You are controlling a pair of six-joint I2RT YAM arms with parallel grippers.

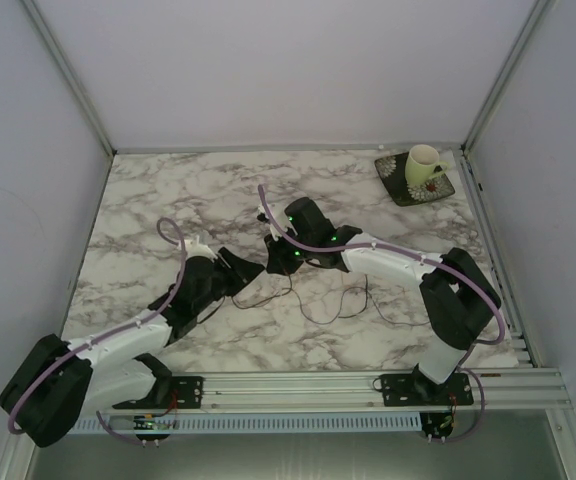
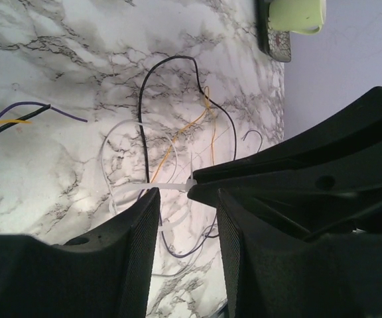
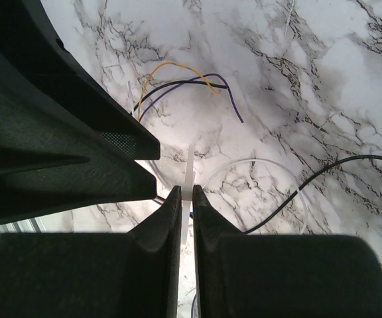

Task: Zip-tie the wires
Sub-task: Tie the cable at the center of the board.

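The wires (image 1: 318,300) are thin loose strands curling on the marble between the two arms. In the left wrist view they show as black (image 2: 142,112), orange, purple and white loops. A white zip tie (image 3: 190,165) stands pinched between the tips of my right gripper (image 3: 186,191), which is shut on it. In the left wrist view the zip tie (image 2: 168,187) stretches from those tips across the wires to the tip of my left finger. My left gripper (image 2: 188,204) has its jaws apart, with nothing clamped. Both grippers, left (image 1: 246,265) and right (image 1: 276,262), meet at mid-table.
A pale green cup (image 1: 423,165) sits on a dark patterned plate (image 1: 403,190) at the back right corner. White walls enclose the marble table (image 1: 168,190) on three sides. A metal rail (image 1: 318,385) runs along the near edge.
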